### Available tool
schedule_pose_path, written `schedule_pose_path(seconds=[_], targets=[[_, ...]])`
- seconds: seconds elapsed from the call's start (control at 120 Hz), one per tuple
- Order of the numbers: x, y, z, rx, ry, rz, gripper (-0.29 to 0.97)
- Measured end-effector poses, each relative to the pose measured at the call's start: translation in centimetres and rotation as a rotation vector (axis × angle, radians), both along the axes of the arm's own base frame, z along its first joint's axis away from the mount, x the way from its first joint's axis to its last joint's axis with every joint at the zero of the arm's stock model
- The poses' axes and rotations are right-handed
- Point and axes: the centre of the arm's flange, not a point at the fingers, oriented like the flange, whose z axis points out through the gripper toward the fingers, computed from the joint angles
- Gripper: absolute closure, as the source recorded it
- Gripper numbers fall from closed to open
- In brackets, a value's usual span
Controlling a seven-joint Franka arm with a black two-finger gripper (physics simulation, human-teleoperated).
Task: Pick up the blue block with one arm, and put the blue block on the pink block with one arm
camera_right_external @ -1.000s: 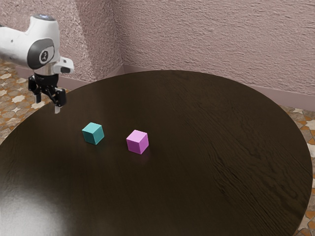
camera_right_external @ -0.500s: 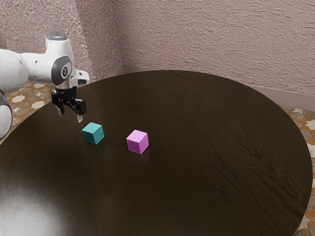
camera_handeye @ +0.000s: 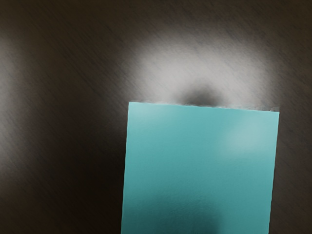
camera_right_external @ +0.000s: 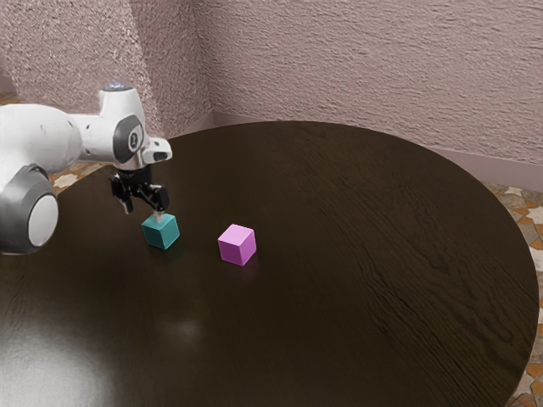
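Beside the blue block (camera_right_external: 160, 231), apart, sits the pink block (camera_right_external: 237, 244).

On my screen I see a round counter (camera_right_external: 382, 280) of dark, grained wood, with a pale sheen toward the exterior view's lower left. Behind it, rough pinkish walls (camera_right_external: 382, 68) meet in a corner. A skirting (camera_right_external: 501, 159) runs along their foot, above a patterned tile floor (camera_right_external: 519, 208).

A round dark wooden table (camera_right_external: 382, 280) stands before pink stucco walls (camera_right_external: 382, 59).
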Motion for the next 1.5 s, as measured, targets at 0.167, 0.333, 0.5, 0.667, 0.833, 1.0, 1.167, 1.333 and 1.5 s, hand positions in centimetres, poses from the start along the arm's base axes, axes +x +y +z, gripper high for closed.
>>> schedule_pose_path(seconds=[0.167, 0.333, 0.5, 0.667, 0.833, 1.0, 1.167, 1.333, 1.5], targets=[[0.7, 0.3, -1.7, -0.014, 0.005, -0.001, 0.00], [1.6, -0.4, -2.6, -0.020, 0.002, -0.015, 0.00], [2.2, -0.8, -3.6, -0.034, 0.000, -0.020, 0.06], [2.2, -1.3, -4.9, -0.040, 0.018, -0.023, 0.22], [2.3, -1.9, -4.8, -0.036, 0.016, -0.030, 0.31], [3.0, -5.1, -2.0, -0.041, -0.013, -0.067, 0.33], [2.7, -8.2, 3.1, -0.071, -0.054, -0.091, 0.34], [2.8, -11.8, 7.2, -0.094, -0.095, -0.130, 0.34], [3.0, -15.0, 7.5, -0.105, -0.089, -0.169, 0.34]])
